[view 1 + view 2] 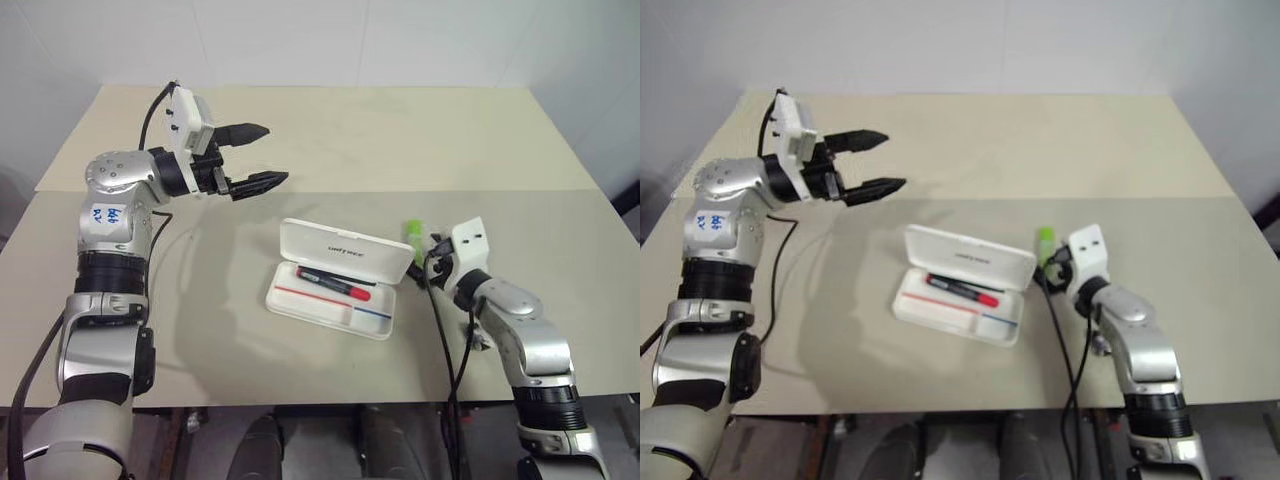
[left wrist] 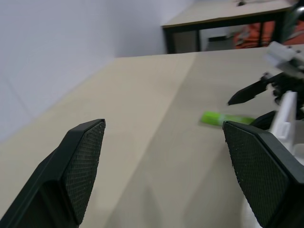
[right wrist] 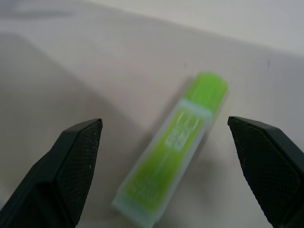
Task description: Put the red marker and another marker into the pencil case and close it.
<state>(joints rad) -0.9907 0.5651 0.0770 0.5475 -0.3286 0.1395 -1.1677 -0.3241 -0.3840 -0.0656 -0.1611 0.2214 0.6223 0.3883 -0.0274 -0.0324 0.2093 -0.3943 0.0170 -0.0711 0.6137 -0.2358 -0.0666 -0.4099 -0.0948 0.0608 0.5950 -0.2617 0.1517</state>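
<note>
White pencil case (image 1: 335,282) lies open in the head view with the red marker (image 1: 334,283) already inside, while the right wrist view shows the right gripper (image 3: 166,142) spread wide around the green highlighter (image 3: 173,147) on the table (image 1: 300,130), ungrasped; left gripper (image 1: 255,155) open, idle

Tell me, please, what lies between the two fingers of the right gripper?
The green highlighter lies on the table between the open fingers of the right gripper, untouched by either; the right wrist view shows it best.
</note>
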